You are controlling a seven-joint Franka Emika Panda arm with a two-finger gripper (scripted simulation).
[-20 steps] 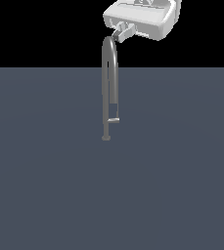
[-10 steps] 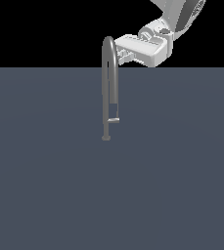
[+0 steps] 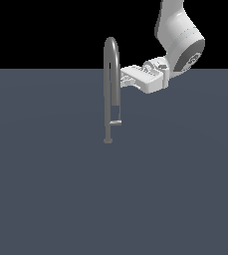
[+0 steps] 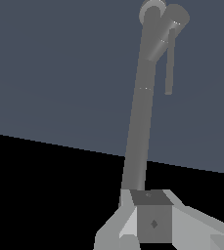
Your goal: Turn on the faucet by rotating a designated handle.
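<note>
Arm: one white Panda arm (image 3: 177,35), entering from the top edge on the exterior view's right, upper link descending to a rounded wrist joint.
Wrist: bent so the hand lies roughly horizontal, pointing toward the exterior view's left.
Gripper (image 3: 124,79): white body with pale fingers (image 3: 127,77) projecting from its end, held well above the table; finger spacing cannot be made out.
Wrist view: grey finger bases and one square pad fill the lower edge.

Your wrist camera looks along the grey faucet (image 4: 142,112), its thin handle (image 4: 169,68) beside it, fingers (image 4: 133,222) nearest the lens.
</note>
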